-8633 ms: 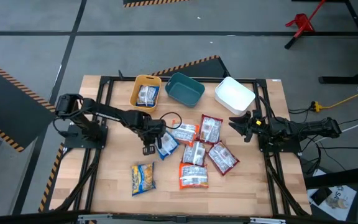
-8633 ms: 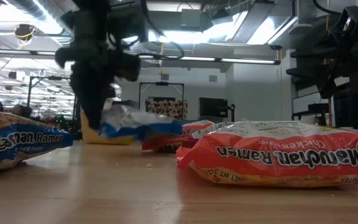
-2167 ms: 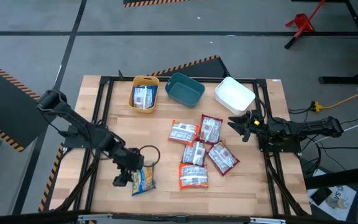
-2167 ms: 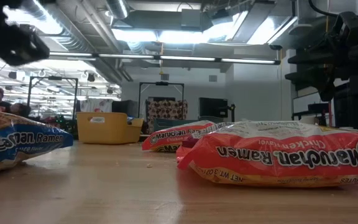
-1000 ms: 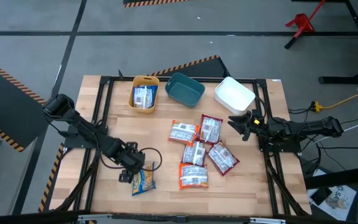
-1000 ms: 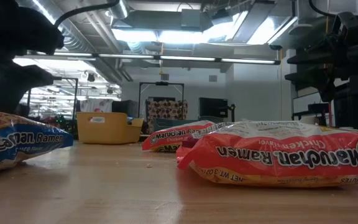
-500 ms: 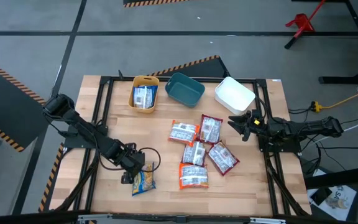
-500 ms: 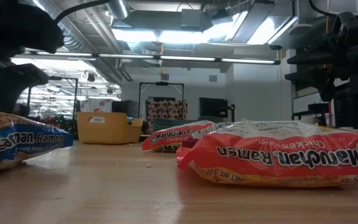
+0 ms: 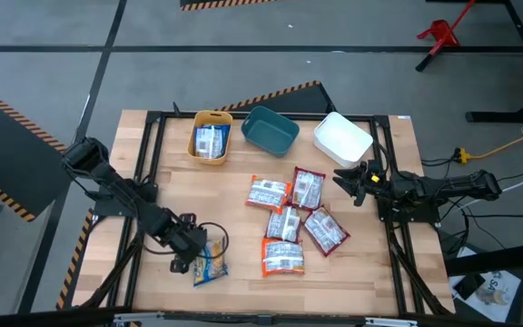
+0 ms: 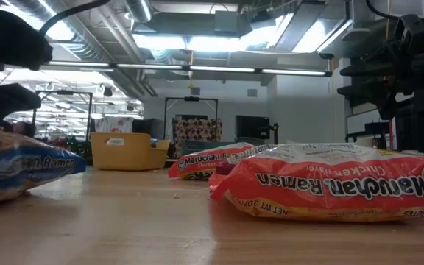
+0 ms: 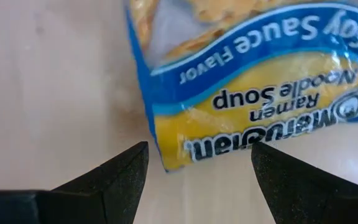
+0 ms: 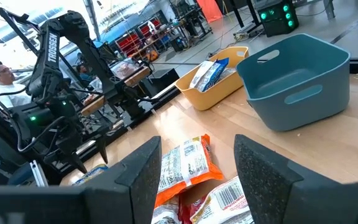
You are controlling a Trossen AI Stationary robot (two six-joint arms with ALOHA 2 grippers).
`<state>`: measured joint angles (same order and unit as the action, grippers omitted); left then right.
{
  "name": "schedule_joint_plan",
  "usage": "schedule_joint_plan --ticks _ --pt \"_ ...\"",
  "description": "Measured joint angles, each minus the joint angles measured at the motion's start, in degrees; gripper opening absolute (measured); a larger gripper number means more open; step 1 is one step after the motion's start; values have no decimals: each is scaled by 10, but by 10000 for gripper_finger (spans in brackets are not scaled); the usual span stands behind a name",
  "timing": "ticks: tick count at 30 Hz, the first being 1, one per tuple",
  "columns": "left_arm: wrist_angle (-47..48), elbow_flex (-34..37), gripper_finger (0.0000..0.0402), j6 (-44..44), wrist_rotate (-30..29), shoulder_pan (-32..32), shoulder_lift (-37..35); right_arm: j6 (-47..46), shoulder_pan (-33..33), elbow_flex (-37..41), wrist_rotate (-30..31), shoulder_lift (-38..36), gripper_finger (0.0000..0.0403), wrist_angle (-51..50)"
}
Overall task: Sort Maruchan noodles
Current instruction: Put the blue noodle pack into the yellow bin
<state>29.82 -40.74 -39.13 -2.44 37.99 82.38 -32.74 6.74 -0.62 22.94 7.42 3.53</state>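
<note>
A blue-and-yellow Maruchan packet (image 9: 211, 264) lies flat near the table's front left. My left gripper (image 9: 193, 257) points down over its left end, open. In the left wrist view the packet's yellow end (image 11: 229, 134) sits between the two fingers, and one fingertip (image 11: 260, 155) overlaps it. Several orange and dark red packets (image 9: 291, 222) lie in a cluster at mid-table. A further blue packet (image 9: 209, 142) rests in the yellow bin (image 9: 198, 127). My right gripper (image 9: 348, 182) waits open at the table's right side. My left gripper comes from above with its fingers astride the yellow end (image 11: 185, 152) of the blue-and-yellow packet. I cannot tell whether a fingertip touches it. The packet lies flat on the table.
A teal bin (image 9: 271, 130) and a white bin (image 9: 343, 138) stand beside the yellow one along the far edge. An orange packet (image 10: 330, 184) fills the low view's right. Bare wood lies between the front-left packet and the cluster.
My left gripper has moved a little toward the table's near edge and down onto the blue-and-yellow packet's end, and has opened.
</note>
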Motion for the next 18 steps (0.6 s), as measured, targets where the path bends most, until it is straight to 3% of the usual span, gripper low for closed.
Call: schedule_joint_plan --ticks 9,18 --pt "-92 47 280 -11 -16 30 -6 -15 0 0 0 0 191 0" --pt "-111 54 271 -7 -51 39 -6 -15 0 0 0 0 191 0"
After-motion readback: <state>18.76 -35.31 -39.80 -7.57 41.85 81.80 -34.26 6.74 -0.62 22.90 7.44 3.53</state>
